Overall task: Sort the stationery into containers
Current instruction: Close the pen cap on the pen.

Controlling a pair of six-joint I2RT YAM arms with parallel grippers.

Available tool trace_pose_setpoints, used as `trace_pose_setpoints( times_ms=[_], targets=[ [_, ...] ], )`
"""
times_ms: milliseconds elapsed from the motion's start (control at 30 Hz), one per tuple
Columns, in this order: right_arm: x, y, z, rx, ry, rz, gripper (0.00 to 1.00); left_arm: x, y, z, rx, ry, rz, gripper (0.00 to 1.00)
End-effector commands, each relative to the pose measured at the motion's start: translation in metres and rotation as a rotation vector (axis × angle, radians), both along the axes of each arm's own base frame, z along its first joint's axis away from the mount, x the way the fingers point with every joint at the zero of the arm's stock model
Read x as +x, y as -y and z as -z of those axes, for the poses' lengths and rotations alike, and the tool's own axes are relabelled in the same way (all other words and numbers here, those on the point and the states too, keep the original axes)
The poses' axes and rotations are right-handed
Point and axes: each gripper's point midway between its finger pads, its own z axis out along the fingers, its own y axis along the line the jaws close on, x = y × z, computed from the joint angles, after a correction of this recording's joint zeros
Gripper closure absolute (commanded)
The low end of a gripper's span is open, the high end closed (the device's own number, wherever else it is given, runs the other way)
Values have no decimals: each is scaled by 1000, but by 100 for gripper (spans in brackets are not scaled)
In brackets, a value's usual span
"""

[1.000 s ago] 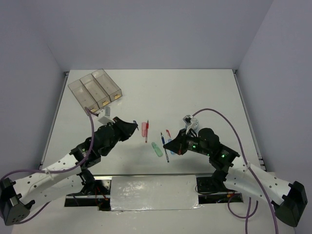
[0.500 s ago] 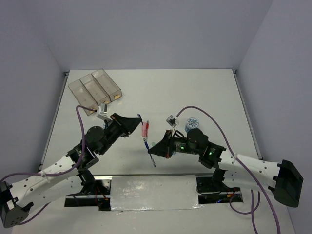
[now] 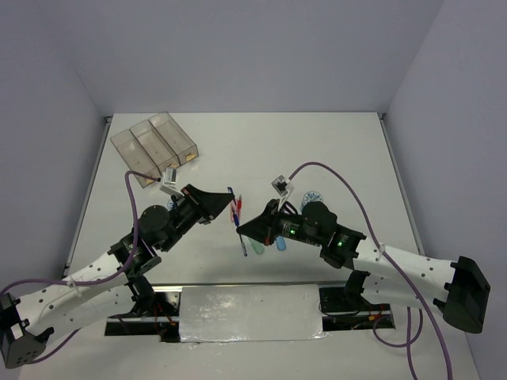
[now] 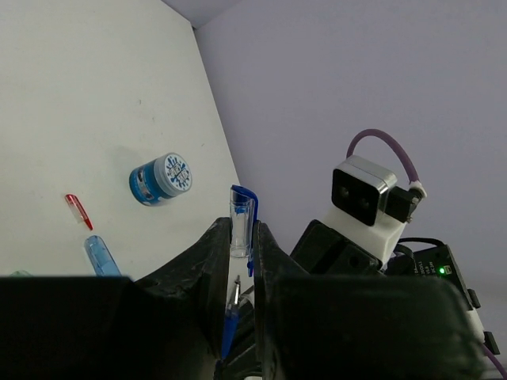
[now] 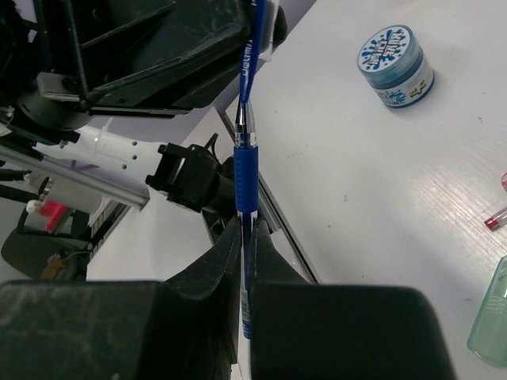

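Looking at the blue pen (image 5: 245, 170), it's up off the table (image 3: 317, 150) and pinched near the middle. The right gripper (image 5: 245, 231) is clamped just behind the rubber grip section, and the left gripper (image 4: 238, 241) has its fingers closed around the loose cap, so it reads to me as a mid-air capping. Which arm ends up with it, no idea.

Out past the left gripper's tips a blue-white jar stands on the table, with a small red piece (image 4: 77, 210) and a blue bar (image 4: 99, 253) nearer in. A green bar (image 5: 487, 317) lies just off to the right gripper's side.

The three clear bins (image 3: 154, 146) sit well behind the left gripper, and honestly they look empty from above. So my read is that sorting has barely begun: nothing's binned, and the pen, the jar and the bars all need homes.
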Motion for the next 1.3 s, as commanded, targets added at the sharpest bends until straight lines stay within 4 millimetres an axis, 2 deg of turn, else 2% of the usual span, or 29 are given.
trace_pose_setpoints(
  times_ms=[0, 167, 533, 1100, 1267],
  targets=[
    [7, -5, -21, 30, 44, 24, 100, -4, 4, -21, -67, 39, 29, 100],
    [12, -2, -18, 26, 37, 59, 100, -6, 3, -17, -66, 34, 27, 100],
    [14, -1, -26, 39, 56, 70, 100, -7, 3, -14, -74, 30, 31, 100],
    [12, 1, -30, 47, 64, 65, 100, -5, 3, -3, -67, 1, 20, 100],
    [10, 0, -27, 49, 57, 52, 100, -4, 0, -8, -65, 16, 8, 100]
  ],
)
